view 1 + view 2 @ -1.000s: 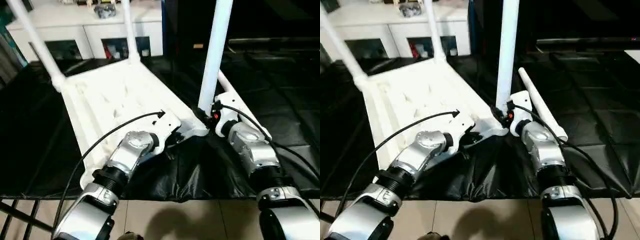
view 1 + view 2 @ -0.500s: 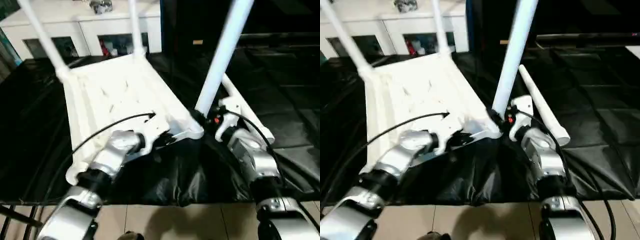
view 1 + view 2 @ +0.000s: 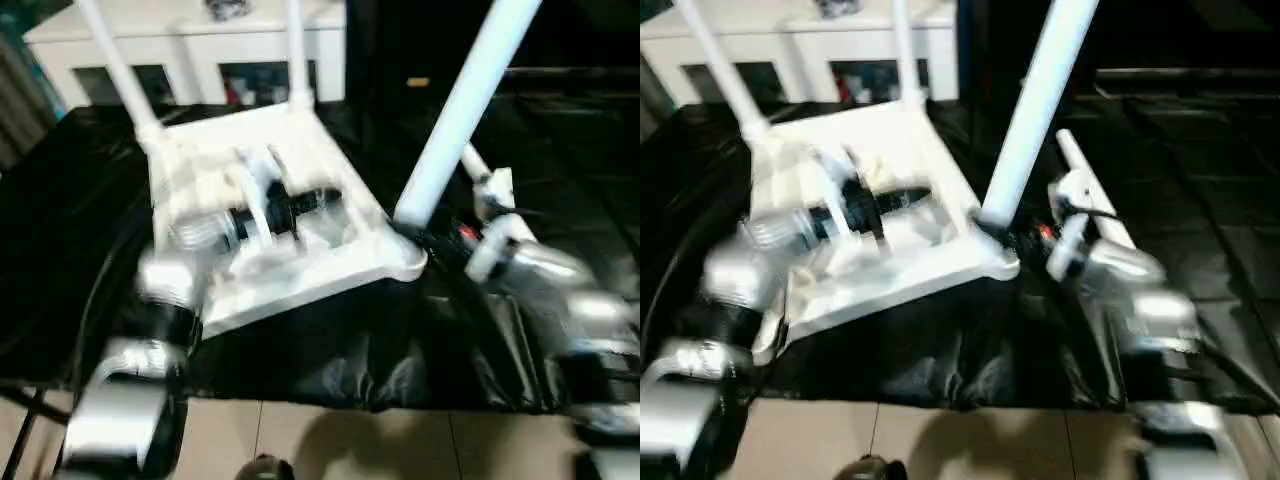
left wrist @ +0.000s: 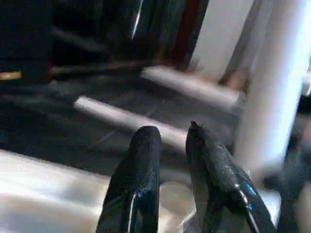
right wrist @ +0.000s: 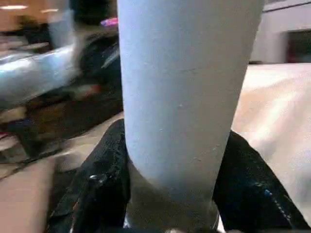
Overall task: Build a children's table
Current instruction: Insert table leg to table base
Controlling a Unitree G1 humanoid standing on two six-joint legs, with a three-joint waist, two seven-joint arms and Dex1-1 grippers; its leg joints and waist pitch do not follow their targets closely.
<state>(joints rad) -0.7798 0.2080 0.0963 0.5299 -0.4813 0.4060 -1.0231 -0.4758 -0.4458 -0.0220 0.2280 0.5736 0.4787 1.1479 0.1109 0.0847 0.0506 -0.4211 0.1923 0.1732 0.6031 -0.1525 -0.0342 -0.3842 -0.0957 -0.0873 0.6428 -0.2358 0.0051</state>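
The children's table lies upside down on the black mat, its white ribbed tabletop (image 3: 310,262) facing up. Two legs (image 3: 115,60) (image 3: 296,50) stand in the far corner sockets. A third leg (image 3: 460,110) rises tilted from the near right corner, and my right gripper (image 3: 418,234) is shut on its base, one black finger (image 5: 104,179) on each side of the tube. A fourth leg (image 3: 1087,190) lies loose on the mat just right of that corner. My left gripper (image 3: 330,197) hovers over the tabletop's underside, pointing right, its fingers (image 4: 146,145) slightly parted and holding nothing.
A white cabinet (image 3: 200,30) stands behind the mat. The black mat (image 3: 570,130) stretches wide to the right. Its crumpled front edge (image 3: 380,380) meets the tiled floor (image 3: 350,440) close to my body.
My left arm has left the tabletop's near edge and swung up over the underside, with its fingers parting a little. The right gripper keeps its hold on the leg. The camera has shifted.
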